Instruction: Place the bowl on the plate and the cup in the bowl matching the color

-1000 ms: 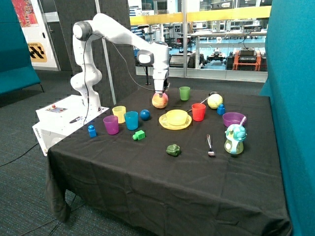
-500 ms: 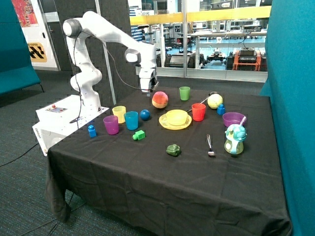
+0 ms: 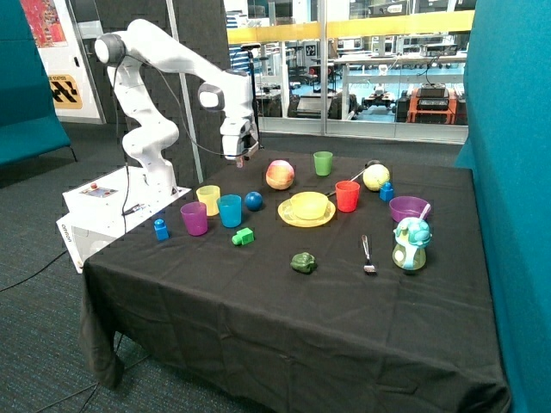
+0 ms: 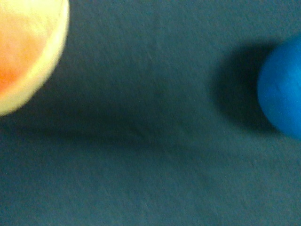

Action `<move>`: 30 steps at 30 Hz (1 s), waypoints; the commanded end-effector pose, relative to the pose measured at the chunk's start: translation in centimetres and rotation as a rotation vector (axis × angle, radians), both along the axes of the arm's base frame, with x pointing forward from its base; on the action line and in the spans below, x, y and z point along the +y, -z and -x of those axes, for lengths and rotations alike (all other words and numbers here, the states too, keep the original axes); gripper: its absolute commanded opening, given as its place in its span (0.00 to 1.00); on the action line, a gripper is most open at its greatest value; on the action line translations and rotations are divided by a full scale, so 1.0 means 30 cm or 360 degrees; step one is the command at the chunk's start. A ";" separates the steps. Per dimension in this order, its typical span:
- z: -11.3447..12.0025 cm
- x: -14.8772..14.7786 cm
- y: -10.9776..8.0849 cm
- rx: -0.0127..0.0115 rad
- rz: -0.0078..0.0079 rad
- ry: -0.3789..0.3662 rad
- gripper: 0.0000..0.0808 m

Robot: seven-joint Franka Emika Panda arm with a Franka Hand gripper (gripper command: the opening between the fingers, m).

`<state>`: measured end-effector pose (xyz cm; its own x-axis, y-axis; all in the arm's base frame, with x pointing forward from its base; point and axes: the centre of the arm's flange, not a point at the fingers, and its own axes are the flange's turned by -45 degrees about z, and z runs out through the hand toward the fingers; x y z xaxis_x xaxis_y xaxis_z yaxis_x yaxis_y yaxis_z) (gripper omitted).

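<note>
The yellow bowl (image 3: pixel 309 205) sits on the yellow plate (image 3: pixel 293 219) in the middle of the table. The yellow cup (image 3: pixel 208 199) stands upright near the table's far left edge, behind the purple cup (image 3: pixel 195 218) and beside the blue cup (image 3: pixel 229 210). My gripper (image 3: pixel 242 156) hangs in the air above the cloth, between the yellow cup and the peach-coloured ball (image 3: pixel 280 175), holding nothing that I can see. The wrist view shows only black cloth, an edge of the peach-coloured ball (image 4: pixel 23 52) and the blue ball (image 4: pixel 282 94).
Also on the black cloth are a blue ball (image 3: pixel 253 200), green block (image 3: pixel 244 236), blue figure (image 3: pixel 161 229), green cup (image 3: pixel 323 163), red cup (image 3: pixel 347 195), yellow-green ball (image 3: pixel 376 177), purple bowl (image 3: pixel 408 208), toy bottle (image 3: pixel 411 243), fork (image 3: pixel 368 254) and a green toy (image 3: pixel 302 262).
My gripper has left the peach-coloured ball and swung away from it towards the yellow cup's side of the table, staying raised. The objects on the table have not moved.
</note>
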<state>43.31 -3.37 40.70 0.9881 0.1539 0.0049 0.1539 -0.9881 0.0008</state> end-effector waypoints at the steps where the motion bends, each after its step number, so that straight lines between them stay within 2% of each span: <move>1: 0.130 -0.083 -0.014 0.00079 -0.00002 0.0086 0.59; 5: 0.156 -0.124 -0.001 0.00079 -0.00002 0.0097 0.62; 7: 0.168 -0.140 0.000 0.00079 -0.00004 0.0176 0.62; 9: 0.177 -0.159 0.000 0.00079 -0.00003 0.0133 0.62; 10: 0.183 -0.167 0.000 0.00079 -0.00005 0.0196 0.62; 12: 0.193 -0.182 -0.003 0.00079 -0.00006 0.0243 0.62; 14: 0.199 -0.203 -0.006 0.00079 -0.00003 0.0132 0.63; 16: 0.211 -0.223 -0.008 0.00079 -0.00005 0.0203 0.62; 17: 0.216 -0.229 -0.008 0.00079 -0.00008 0.0308 0.63; 18: 0.223 -0.241 -0.010 0.00079 -0.00004 0.0164 0.62; 19: 0.229 -0.254 -0.012 0.00079 -0.00004 0.0181 0.62; 20: 0.231 -0.256 -0.010 0.00078 -0.00009 0.0348 0.62; 21: 0.238 -0.278 -0.012 0.00079 -0.00005 0.0219 0.62; 22: 0.241 -0.289 -0.011 0.00078 -0.00008 0.0317 0.61; 23: 0.246 -0.304 -0.011 0.00079 -0.00006 0.0246 0.61; 24: 0.248 -0.314 -0.010 0.00079 -0.00006 0.0251 0.61; 25: 0.218 -0.341 -0.041 0.00078 0.00009 -0.0372 0.61; 26: 0.237 -0.328 -0.018 0.00078 -0.00014 0.0548 0.61; 27: 0.247 -0.336 -0.007 0.00079 -0.00007 0.0269 0.61; 28: 0.208 -0.365 -0.036 0.00078 0.00011 -0.0426 0.61; 29: 0.189 -0.380 -0.050 0.00078 0.00011 -0.0426 0.61; 30: 0.224 -0.363 -0.022 0.00078 -0.00009 0.0373 0.61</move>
